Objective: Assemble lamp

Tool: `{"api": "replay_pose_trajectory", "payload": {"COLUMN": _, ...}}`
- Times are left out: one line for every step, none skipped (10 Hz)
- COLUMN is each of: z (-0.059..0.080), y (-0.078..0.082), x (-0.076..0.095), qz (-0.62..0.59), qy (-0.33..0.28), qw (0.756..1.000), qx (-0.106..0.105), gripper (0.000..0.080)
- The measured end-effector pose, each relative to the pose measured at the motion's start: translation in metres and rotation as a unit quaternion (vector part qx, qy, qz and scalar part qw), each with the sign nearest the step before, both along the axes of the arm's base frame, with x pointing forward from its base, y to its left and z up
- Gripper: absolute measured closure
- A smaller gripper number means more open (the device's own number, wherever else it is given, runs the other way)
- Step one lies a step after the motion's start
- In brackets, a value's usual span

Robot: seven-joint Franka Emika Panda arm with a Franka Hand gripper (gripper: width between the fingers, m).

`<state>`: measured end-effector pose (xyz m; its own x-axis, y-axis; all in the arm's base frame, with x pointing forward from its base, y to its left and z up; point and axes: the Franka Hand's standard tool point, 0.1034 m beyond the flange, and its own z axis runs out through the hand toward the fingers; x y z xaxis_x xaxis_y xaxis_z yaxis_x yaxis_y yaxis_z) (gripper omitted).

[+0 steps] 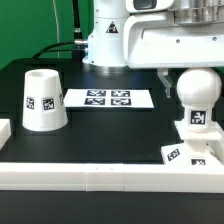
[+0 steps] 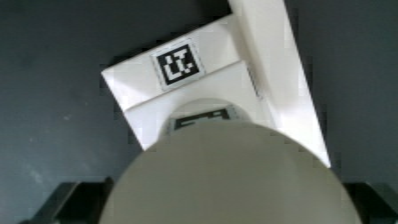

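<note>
The round-topped white bulb (image 1: 197, 92) stands upright on the low square base (image 1: 190, 150) at the exterior view's right, by the front rail. My gripper (image 1: 194, 76) comes down from above and is shut on the bulb's rounded head. In the wrist view the bulb (image 2: 222, 165) fills the space between the dark fingers (image 2: 80, 203), which touch its sides. Beyond it lies the base with its tag (image 2: 178, 65). The tapered shade (image 1: 43, 98) stands mouth-down at the exterior view's left, well apart from the gripper.
The marker board (image 1: 108, 99) lies flat at the middle back. A white rail (image 1: 100, 175) runs along the table's front edge and also shows in the wrist view (image 2: 285, 70). The robot's glossy body (image 1: 110, 35) stands behind the marker board.
</note>
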<state>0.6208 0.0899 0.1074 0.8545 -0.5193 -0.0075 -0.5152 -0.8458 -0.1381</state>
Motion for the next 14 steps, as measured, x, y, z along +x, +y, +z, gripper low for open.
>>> {"api": "replay_pose_trajectory", "payload": {"z": 0.0001, "y": 0.0027, "x": -0.0003, "qz": -0.053, "qy": 0.007, "qw": 0.999, "qx": 0.004, "gripper": 0.022}}
{"api": "replay_pose_trajectory", "payload": {"z": 0.0003, "y": 0.0042, "x": -0.0001, "qz": -0.079, "qy": 0.01, "qw": 0.997, "qx": 0.006, "gripper": 0.022}}
{"api": "replay_pose_trajectory", "payload": {"z": -0.0001, "y": 0.0046, "x": -0.0001, "qz": -0.135, "qy": 0.018, "qw": 0.991, "qx": 0.017, "gripper": 0.022}}
{"api": "replay_pose_trajectory", "payload": {"z": -0.0005, "y": 0.0039, "x": 0.0001, "qz": -0.177, "qy": 0.025, "qw": 0.984, "qx": 0.028, "gripper": 0.022}}
{"api": "replay_pose_trajectory", "payload": {"z": -0.0006, "y": 0.0037, "x": 0.0004, "qz": -0.224, "qy": 0.033, "qw": 0.973, "qx": 0.039, "gripper": 0.022}}
{"api": "replay_pose_trajectory", "payload": {"z": -0.0007, "y": 0.0039, "x": 0.0004, "qz": -0.281, "qy": 0.043, "qw": 0.957, "qx": 0.048, "gripper": 0.022}}
{"api": "replay_pose_trajectory", "payload": {"z": -0.001, "y": 0.0031, "x": 0.0003, "qz": -0.319, "qy": 0.05, "qw": 0.945, "qx": 0.055, "gripper": 0.022}}
{"api": "replay_pose_trajectory", "payload": {"z": -0.0009, "y": 0.0018, "x": 0.0007, "qz": -0.366, "qy": 0.059, "qw": 0.927, "qx": 0.064, "gripper": 0.022}}
{"api": "replay_pose_trajectory", "payload": {"z": -0.0008, "y": 0.001, "x": 0.001, "qz": -0.4, "qy": 0.065, "qw": 0.912, "qx": 0.07, "gripper": 0.022}}
{"api": "replay_pose_trajectory", "payload": {"z": -0.0008, "y": 0.002, "x": 0.0015, "qz": -0.42, "qy": 0.068, "qw": 0.902, "qx": 0.074, "gripper": 0.022}}
{"api": "replay_pose_trajectory", "payload": {"z": -0.0008, "y": 0.0032, "x": 0.0015, "qz": -0.436, "qy": 0.071, "qw": 0.894, "qx": 0.076, "gripper": 0.022}}
{"api": "replay_pose_trajectory", "payload": {"z": -0.0007, "y": 0.0048, "x": 0.0014, "qz": -0.453, "qy": 0.075, "qw": 0.885, "qx": 0.08, "gripper": 0.022}}
{"api": "replay_pose_trajectory", "payload": {"z": -0.0007, "y": 0.0051, "x": 0.0013, "qz": -0.452, "qy": 0.075, "qw": 0.885, "qx": 0.08, "gripper": 0.0168}}
{"api": "replay_pose_trajectory", "payload": {"z": -0.0007, "y": 0.0052, "x": 0.0013, "qz": -0.445, "qy": 0.074, "qw": 0.889, "qx": 0.079, "gripper": 0.0115}}
